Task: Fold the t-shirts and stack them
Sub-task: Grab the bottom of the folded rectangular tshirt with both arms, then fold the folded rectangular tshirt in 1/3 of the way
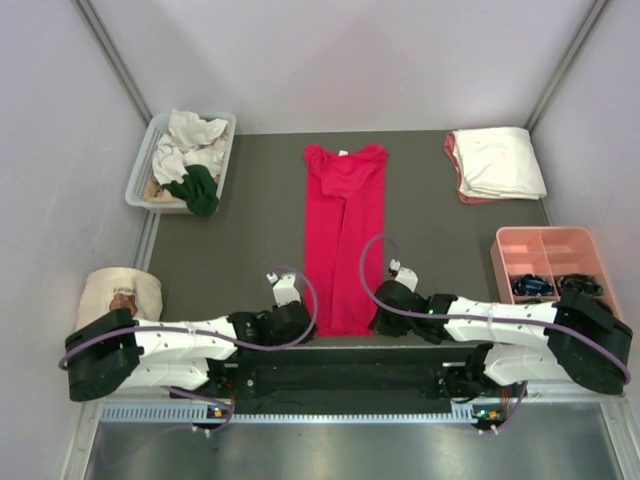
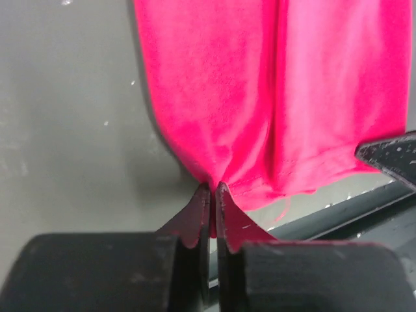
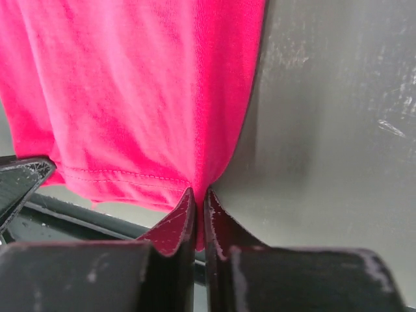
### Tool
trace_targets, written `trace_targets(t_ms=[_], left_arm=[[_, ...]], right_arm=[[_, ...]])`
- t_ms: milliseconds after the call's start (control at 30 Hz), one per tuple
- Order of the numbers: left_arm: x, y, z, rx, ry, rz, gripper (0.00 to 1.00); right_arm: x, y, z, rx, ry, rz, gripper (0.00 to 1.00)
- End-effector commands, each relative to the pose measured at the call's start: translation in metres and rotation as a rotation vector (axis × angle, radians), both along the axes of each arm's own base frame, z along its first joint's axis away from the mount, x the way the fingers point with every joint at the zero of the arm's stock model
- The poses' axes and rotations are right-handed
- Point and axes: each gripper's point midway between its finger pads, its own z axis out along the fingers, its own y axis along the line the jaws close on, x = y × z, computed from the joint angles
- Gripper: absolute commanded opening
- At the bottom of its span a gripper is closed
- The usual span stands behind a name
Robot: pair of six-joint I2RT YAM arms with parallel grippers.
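1. a beige bag sits near left on the table. a clear bin at far left holds crumpled t-shirts, white and dark green.
2. the left gripper is pinched closed on the near left hem corner of the red t-shirt.
3. the red t-shirt lies mid-table as a long narrow strip, collar at the far end.
4. the right gripper is clamped on the near right hem corner.
5. folded t-shirts, cream over salmon, lie far right. a pink tray sits nearer.

Robotics lab test cell, bare white enclosure walls, grey tabletop, bench-mounted robot arms
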Motion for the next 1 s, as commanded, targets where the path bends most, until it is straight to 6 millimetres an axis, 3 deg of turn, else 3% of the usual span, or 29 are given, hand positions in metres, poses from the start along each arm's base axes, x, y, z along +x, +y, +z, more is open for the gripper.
trace_targets(t_ms=[0,233,500,633,667,733,767,867,967], left_arm=[[-0.014,0.033,-0.032,0.196,0.060,-0.028,0.00],[-0.020,0.013,-0.009,0.158,0.059,-0.142,0.00],[-0.074,0.007,0.000,0.143,0.146,-0.269,0.00],[-0.092,-0.006,0.016,0.163,0.123,-0.325,0.00],[-0.091,-0.018,0.032,0.139,0.095,-0.335,0.00],[-0.077,-0.021,0.049,0.164,0.007,-0.332,0.00],[-0.068,-0.030,0.072,0.132,-0.050,-0.315,0.00],[-0.030,-0.026,0.107,0.166,-0.246,-0.219,0.00],[0.009,-0.009,0.124,0.223,-0.331,-0.113,0.00]], right_arm=[[-0.023,-0.037,-0.029,-0.162,0.070,0.023,0.00],[-0.029,-0.040,-0.009,-0.136,0.067,0.045,0.00],[-0.052,-0.056,-0.002,-0.227,0.068,0.081,0.00],[-0.060,-0.051,0.016,-0.250,0.051,0.082,0.00],[-0.059,-0.059,0.020,-0.290,0.027,0.071,0.00],[-0.043,-0.055,0.045,-0.244,-0.054,0.016,0.00],[-0.039,-0.060,0.051,-0.251,-0.078,-0.005,0.00],[-0.015,-0.066,0.083,-0.208,-0.207,-0.098,0.00],[0.007,-0.070,0.105,-0.202,-0.274,-0.159,0.00]])
